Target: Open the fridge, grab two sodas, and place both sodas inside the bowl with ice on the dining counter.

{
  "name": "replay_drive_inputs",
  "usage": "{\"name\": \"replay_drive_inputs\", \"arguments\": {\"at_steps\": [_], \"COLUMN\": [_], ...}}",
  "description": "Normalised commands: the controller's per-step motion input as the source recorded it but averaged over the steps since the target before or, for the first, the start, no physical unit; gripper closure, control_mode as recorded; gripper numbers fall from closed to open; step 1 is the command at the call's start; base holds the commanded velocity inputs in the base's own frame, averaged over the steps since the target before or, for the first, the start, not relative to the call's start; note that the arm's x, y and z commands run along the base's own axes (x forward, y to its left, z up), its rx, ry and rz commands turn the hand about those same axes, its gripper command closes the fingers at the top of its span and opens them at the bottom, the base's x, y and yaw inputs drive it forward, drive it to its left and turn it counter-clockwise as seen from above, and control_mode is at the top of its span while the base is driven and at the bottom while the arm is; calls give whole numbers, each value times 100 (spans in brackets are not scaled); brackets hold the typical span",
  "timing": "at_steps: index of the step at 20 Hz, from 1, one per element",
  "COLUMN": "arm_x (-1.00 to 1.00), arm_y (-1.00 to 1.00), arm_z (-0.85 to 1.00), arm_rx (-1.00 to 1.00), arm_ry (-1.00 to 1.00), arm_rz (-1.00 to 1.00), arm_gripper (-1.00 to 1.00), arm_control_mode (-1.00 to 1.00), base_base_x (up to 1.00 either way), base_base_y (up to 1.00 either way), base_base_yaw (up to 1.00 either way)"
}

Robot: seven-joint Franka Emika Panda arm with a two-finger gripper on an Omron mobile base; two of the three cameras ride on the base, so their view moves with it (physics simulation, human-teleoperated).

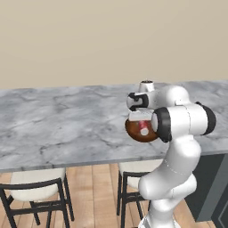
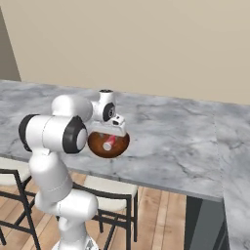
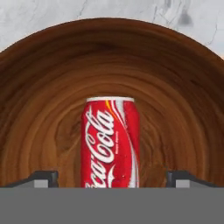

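Observation:
A dark reddish-brown wooden bowl (image 3: 43,109) rests on the marble dining counter (image 1: 53,120) near its front edge. One red soda can (image 3: 111,142) with a pale top lies inside the bowl, free of the fingers. My gripper (image 3: 111,178) hovers just above it, open, with a fingertip standing clear of the can on each side. From the base views the hand points down over the bowl (image 1: 136,132) (image 2: 108,146), the gripper (image 1: 140,116) (image 2: 110,130) sits right above the rim, and the can (image 1: 143,130) (image 2: 108,143) shows as a red spot inside. The fridge is out of view.
The counter (image 2: 171,141) stretches wide to both sides and back to a beige wall. Black-framed chairs with pale seats (image 1: 35,187) (image 1: 129,176) (image 2: 113,197) stand tucked under its front edge. A dark cabinet end (image 1: 213,187) is at the right.

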Motion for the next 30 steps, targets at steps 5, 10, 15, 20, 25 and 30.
{"name": "replay_drive_inputs", "arguments": {"at_steps": [5,10,15,20,25,30], "arm_x": [-55,-72,-74,-79,-90,-100], "arm_y": [0,11,26,35,28,12], "arm_z": [62,61,61,58,57,35], "arm_rx": [0,0,0,0,0,-1], "arm_ry": [-15,-13,-5,-1,-7,-22], "arm_rz": [0,0,0,0,0,-1], "arm_gripper": [-100,-100,-100,-100,-100,-100], "arm_control_mode": [-100,-100,-100,-100,-100,-100], "base_base_x": [0,0,0,0,0,0], "base_base_y": [0,0,0,0,0,0], "base_base_yaw": [0,0,0,0,0,0]}}
